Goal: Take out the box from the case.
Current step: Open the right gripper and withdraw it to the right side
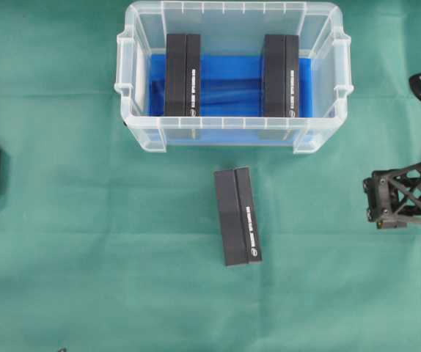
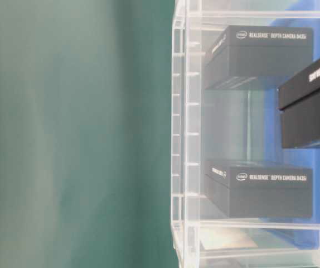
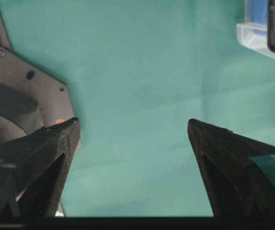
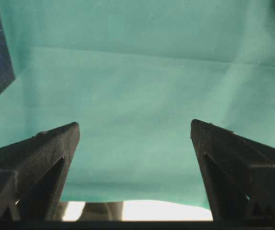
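Three black boxes in all, and one clear case. Nearest, toward the middle of the green-covered desk (image 1: 64, 242), lies one box (image 1: 238, 215) on its own, outside the case and slightly askew. Both sets of fingers are spread wide and grasp nothing: the left gripper (image 3: 132, 127) hangs over bare cloth near the desk's left edge, and the right gripper (image 4: 135, 125) hangs over cloth by the right edge, with a corner of a box showing at its left. Farther back, by the far edge, stands the case (image 1: 232, 133), lined with blue cloth (image 1: 231, 86). Inside it rest two boxes, one at the left end (image 1: 182, 75), one at the right end (image 1: 280, 76), well apart.
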`<action>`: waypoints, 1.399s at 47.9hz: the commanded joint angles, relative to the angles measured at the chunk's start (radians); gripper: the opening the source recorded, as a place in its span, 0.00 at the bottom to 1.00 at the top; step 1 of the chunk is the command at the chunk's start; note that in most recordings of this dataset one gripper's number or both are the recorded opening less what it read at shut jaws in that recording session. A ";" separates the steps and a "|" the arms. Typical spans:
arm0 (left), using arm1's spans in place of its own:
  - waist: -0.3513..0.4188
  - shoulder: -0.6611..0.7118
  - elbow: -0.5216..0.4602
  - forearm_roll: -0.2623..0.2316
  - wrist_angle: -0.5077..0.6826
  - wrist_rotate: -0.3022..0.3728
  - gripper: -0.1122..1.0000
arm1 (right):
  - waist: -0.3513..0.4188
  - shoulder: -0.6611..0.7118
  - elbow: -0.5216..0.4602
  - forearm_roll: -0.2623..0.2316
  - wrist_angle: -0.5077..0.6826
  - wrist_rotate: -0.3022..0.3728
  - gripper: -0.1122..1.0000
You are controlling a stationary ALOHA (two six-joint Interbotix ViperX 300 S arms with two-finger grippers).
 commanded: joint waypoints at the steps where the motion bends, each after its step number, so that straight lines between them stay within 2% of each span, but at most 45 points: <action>1: -0.002 0.002 -0.009 0.005 -0.005 0.003 0.94 | 0.003 -0.012 -0.009 -0.003 0.002 -0.008 0.93; 14: -0.002 0.002 -0.009 0.005 -0.006 0.002 0.94 | -0.064 -0.048 0.037 -0.008 0.000 -0.063 0.93; 23: -0.002 0.002 -0.009 0.005 -0.005 -0.005 0.94 | -0.161 -0.091 0.078 -0.009 0.000 -0.152 0.93; 33: -0.002 0.002 -0.009 0.005 -0.005 -0.006 0.94 | -0.313 -0.124 0.109 -0.012 -0.003 -0.305 0.93; 45: -0.002 0.011 -0.011 0.003 -0.015 -0.008 0.94 | -0.518 -0.124 0.126 -0.014 -0.035 -0.525 0.93; 58: -0.002 0.014 -0.011 0.005 -0.031 -0.008 0.94 | -0.699 -0.120 0.152 -0.017 -0.098 -0.676 0.93; 67: -0.002 0.012 -0.011 0.005 -0.031 -0.009 0.94 | -0.773 -0.115 0.152 -0.017 -0.098 -0.739 0.93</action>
